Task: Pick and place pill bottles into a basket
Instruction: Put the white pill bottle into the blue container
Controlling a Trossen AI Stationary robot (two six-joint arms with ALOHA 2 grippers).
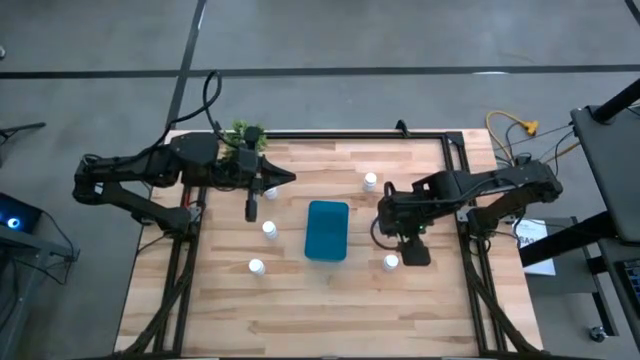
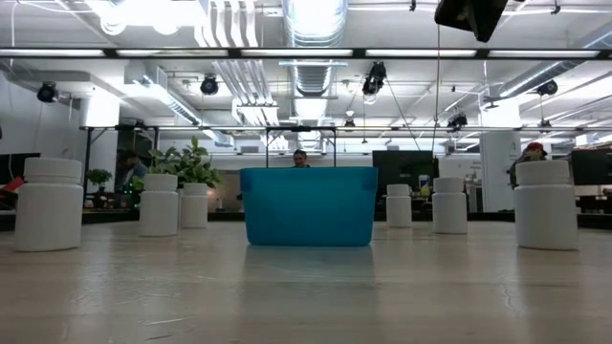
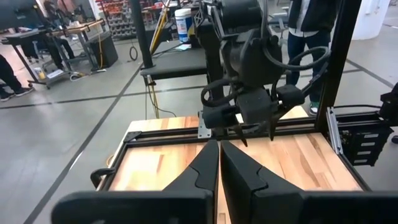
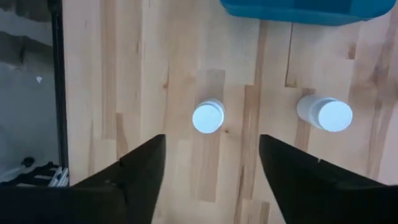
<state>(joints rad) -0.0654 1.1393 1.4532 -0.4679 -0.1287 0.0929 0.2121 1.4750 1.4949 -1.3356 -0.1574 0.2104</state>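
Risk here is mostly alignment: the right gripper (image 4: 211, 168) hangs wide open and empty over a tiny white capped plastic pill bottle (image 4: 208, 117) right of the wooden table's (image 1: 300, 310) middle, beside the teal plastic basket (image 1: 327, 230). Descend off-centre and a finger tips it. Left gripper (image 3: 219, 163) waits shut near the back-left corner.

Bright overhead ceiling lights (image 2: 143, 11) glare in the low view; shadows soft, perhaps slightly blurred.
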